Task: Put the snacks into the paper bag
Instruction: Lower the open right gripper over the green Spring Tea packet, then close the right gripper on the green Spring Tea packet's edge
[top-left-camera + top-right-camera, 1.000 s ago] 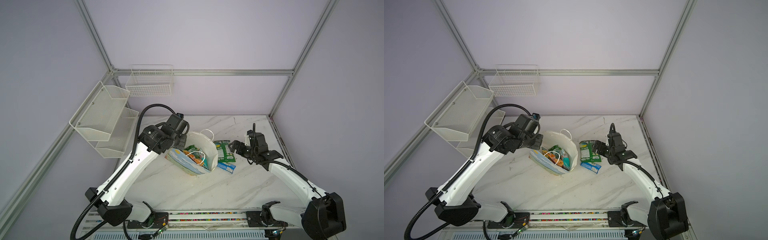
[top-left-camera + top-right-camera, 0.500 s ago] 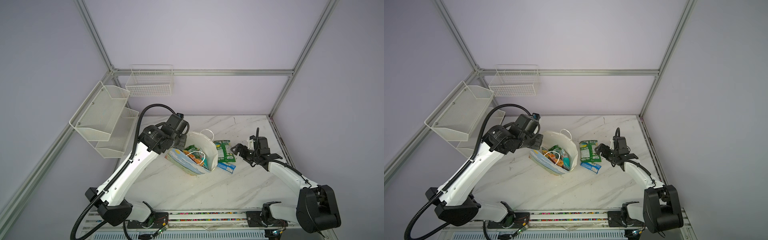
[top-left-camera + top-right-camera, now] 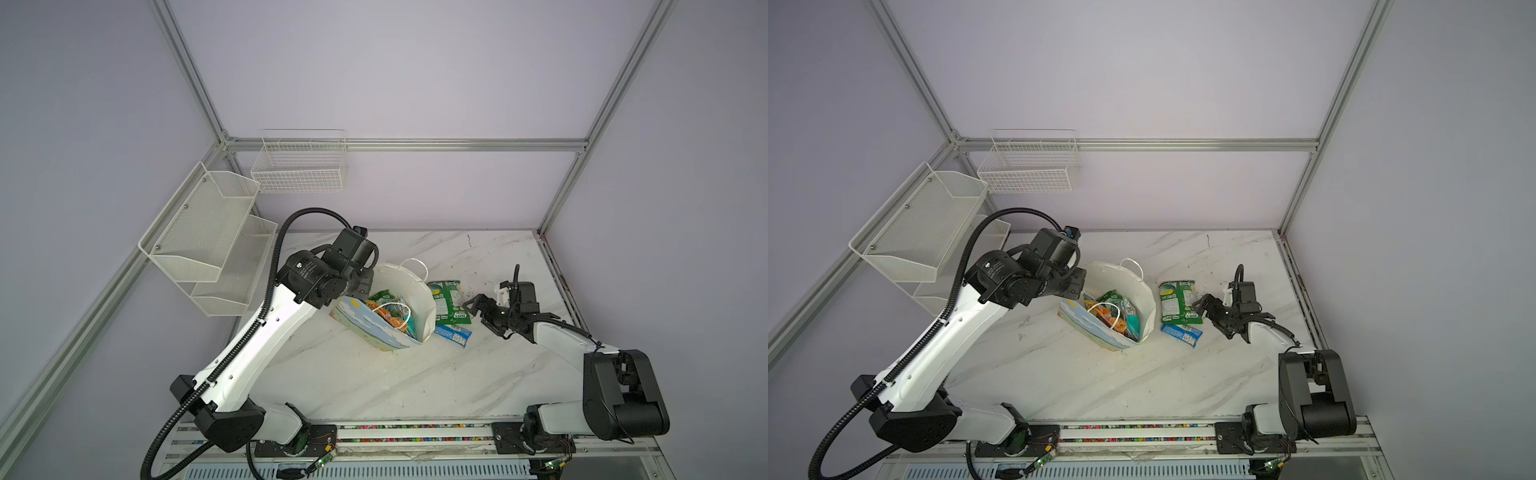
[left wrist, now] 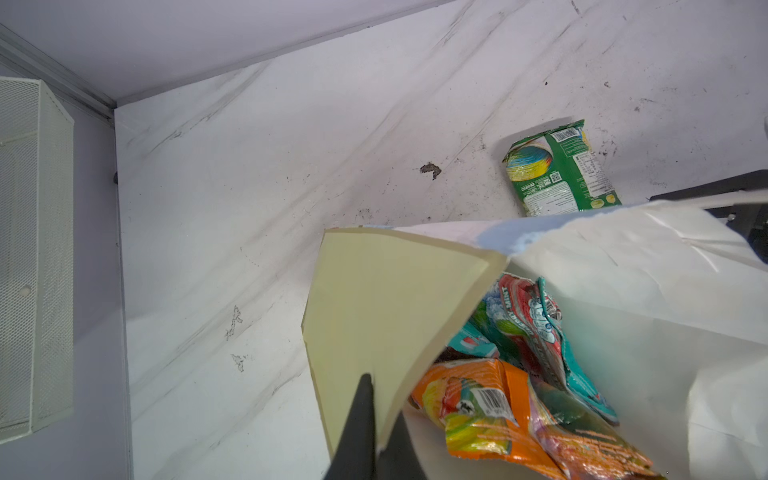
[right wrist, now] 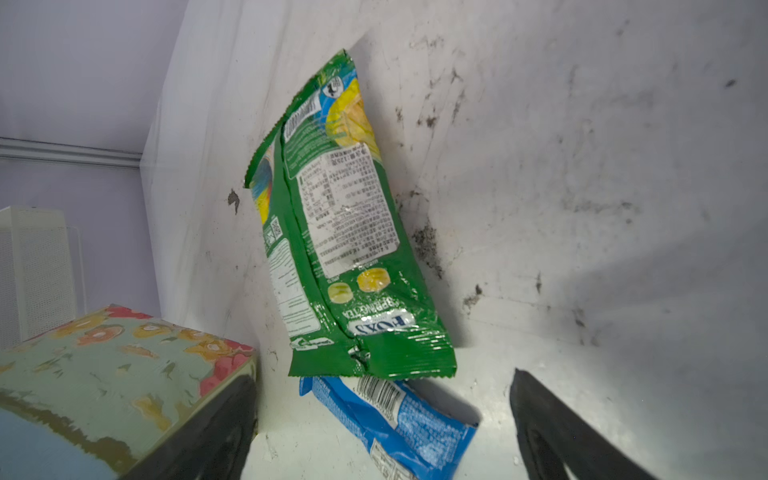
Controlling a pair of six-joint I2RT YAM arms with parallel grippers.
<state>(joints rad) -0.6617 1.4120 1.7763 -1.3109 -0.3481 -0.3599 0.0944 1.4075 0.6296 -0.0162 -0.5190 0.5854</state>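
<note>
Our right gripper stands wide apart just beside the green bag, which overlaps the blue packet. We should straddle one packet alone and pinch low. Our left gripper, clamped on the paper bag rim, holds the mouth open nearby, with snacks already inside.

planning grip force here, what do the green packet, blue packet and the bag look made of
Green packet: thin plastic film, glossy; glare patches, crinkles and serrated sealed ends.
Blue packet: likely the same film, shiny with creases.
Paper bag: matte paper or thin card; it holds sharp folds, with no shine.
</note>
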